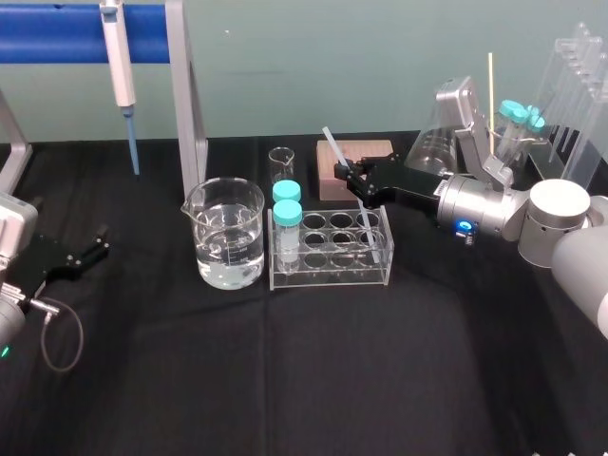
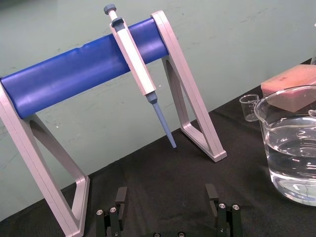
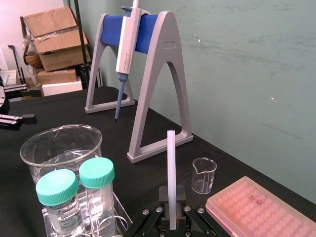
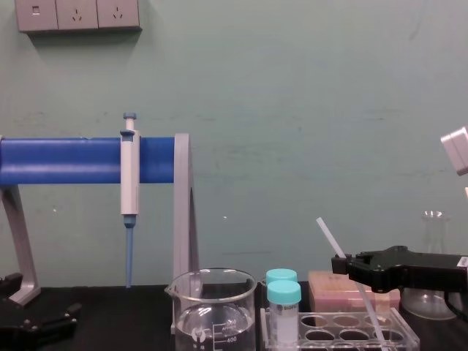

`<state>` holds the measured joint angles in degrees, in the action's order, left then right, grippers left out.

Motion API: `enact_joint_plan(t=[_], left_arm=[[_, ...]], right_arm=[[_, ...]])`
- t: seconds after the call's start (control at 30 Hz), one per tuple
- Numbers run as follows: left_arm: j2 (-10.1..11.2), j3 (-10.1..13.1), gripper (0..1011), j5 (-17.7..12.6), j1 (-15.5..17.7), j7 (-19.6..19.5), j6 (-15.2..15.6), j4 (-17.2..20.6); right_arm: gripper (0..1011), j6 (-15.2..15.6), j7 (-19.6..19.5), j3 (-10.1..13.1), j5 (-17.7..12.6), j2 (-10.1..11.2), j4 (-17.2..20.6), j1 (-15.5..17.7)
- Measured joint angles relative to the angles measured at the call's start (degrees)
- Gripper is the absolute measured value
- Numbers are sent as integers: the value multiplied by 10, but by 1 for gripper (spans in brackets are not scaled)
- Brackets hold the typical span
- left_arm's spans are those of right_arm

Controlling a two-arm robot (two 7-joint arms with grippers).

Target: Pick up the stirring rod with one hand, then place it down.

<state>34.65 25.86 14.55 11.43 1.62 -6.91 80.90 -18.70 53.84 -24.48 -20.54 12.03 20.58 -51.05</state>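
**Right arm.** My right gripper [image 1: 356, 180] is clamped on the stirring rod [image 1: 332, 143] in its upper part. The rod tilts, with its upper end to the rear left and its lower end down in the right end of the clear tube rack [image 1: 332, 273].

**Counts.**
- Two teal-capped vials [image 1: 287, 211] stand at the rack's left end.
- One water-filled beaker [image 1: 226, 233] stands just beside them.
- One small beaker [image 1: 281, 163] and one pink tip box [image 1: 376, 150] stand behind.
- One pipette [image 1: 118, 57] hangs on the blue stand [image 1: 57, 33].

**Open room.** Bare black table [image 1: 313, 380] lies before the rack.

**Left arm.** My left gripper [image 1: 101, 241] rests at the table's left side, fingers spread and empty.
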Motion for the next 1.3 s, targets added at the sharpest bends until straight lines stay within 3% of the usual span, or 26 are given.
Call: enact_joint_plan(t=[0.13, 0.23, 0.33, 0.37, 0.57, 0.6, 0.9, 1.1, 1.3], left_arm=[[0, 0, 1000, 0, 0, 0, 0, 0], [0, 0, 1000, 0, 0, 0, 0, 0], [0, 0, 1000, 0, 0, 0, 0, 0], [0, 0, 1000, 0, 0, 0, 0, 0], [0, 0, 1000, 0, 0, 0, 0, 0], [0, 0, 1000, 0, 0, 0, 0, 0], [0, 0, 1000, 0, 0, 0, 0, 0], [0, 0, 1000, 0, 0, 0, 0, 0], [0, 0, 1000, 0, 0, 0, 0, 0]], right_arm=[[75, 0, 0, 0, 0, 0, 0, 0], [75, 9, -11, 7, 0, 8, 39, 19], [75, 29, -27, 18, -7, 21, 104, 49], [75, 29, -27, 18, -7, 21, 104, 49], [75, 63, -53, 38, -35, 43, 215, 99], [75, 63, -53, 38, -35, 43, 215, 99], [75, 86, -91, 60, -73, 65, 336, 152], [75, 67, -119, 66, -78, 72, 381, 175], [75, 3, -174, 68, -48, 75, 422, 211]])
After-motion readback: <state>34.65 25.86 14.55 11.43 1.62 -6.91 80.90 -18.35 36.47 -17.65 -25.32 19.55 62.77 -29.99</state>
